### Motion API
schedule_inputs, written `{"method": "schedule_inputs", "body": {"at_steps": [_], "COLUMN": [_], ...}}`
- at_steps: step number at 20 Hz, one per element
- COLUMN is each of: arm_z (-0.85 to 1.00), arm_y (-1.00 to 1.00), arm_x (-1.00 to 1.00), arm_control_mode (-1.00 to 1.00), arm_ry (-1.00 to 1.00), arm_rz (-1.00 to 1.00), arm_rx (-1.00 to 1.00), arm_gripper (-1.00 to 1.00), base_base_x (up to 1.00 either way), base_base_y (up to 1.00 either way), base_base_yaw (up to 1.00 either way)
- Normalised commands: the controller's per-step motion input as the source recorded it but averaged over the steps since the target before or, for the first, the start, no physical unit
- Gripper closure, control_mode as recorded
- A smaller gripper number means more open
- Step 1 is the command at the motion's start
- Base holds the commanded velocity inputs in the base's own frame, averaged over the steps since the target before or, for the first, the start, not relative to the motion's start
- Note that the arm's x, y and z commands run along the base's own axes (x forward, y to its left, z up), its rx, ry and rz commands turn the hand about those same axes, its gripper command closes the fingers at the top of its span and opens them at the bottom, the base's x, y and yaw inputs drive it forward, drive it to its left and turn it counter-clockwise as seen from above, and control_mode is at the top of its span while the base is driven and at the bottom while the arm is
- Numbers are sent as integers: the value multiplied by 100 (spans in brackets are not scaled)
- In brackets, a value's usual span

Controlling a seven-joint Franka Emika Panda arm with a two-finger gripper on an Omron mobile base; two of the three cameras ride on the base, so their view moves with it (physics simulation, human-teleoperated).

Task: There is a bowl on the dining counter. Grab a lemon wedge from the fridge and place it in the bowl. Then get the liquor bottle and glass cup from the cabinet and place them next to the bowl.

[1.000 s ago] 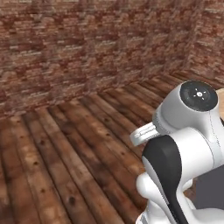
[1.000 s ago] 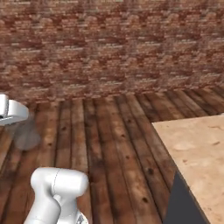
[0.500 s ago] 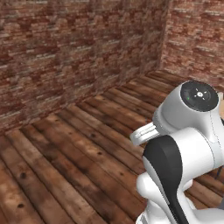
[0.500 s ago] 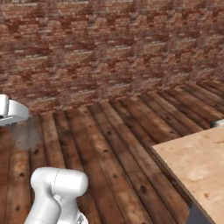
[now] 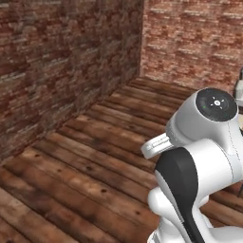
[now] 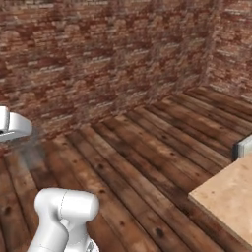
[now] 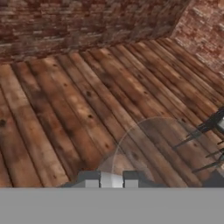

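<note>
Left base view: two walls point(image 5: 71, 71) of rough red-brown brick, mottled and mortar-lined, meet at an upright inner corner; a floor point(image 5: 95, 161) of long dark wooden planks, knotted and streaked, runs up to both walls. Right base view: the same brick and planking; the dining counter point(image 6: 227, 198) enters at the lower right as a flat slab of pale, finely speckled wood grain, its near corner squared and pointing toward the middle of the floor, its two visible edges straight and thin; a small pale block point(image 6: 244, 146) sits just beyond its far edge, too cropped to identify. Hand view: thin dark legs point(image 7: 199, 131) of some furniture slant over the planks at the right edge. Arm point(image 5: 199, 171): smooth white rounded shells with a glossy black band at the elbow and a dark circular cap on the uppermost joint; it is folded compactly above the base, the upper link bent back over the lower one. The glass cup point(image 7: 144, 144) appears as a faint, translucent, curved outline over the floor, well apart from the counter's corner; the gripper point(image 7: 110, 179) pinches its near wall, a pale sliver between the two small dark fingertips point(image 7: 89, 178).
</note>
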Motion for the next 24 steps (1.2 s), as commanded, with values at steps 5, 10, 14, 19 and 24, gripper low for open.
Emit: {"method": "schedule_inputs", "body": {"at_steps": [5,10,14,19,24], "arm_z": [0,0,0,0,0], "arm_y": [0,0,0,0,0], "arm_x": [0,0,0,0,0], "arm_control_mode": [100,100,100,100,100], "arm_ry": [0,0,0,0,0], "arm_rz": [0,0,0,0,0], "arm_rx": [0,0,0,0,0], "arm_gripper": [100,100,100,100,100], "base_base_x": [90,90,89,90,89], "base_base_y": [40,41,47,53,54], "base_base_yaw": [-47,-47,-48,-49,-49]}}
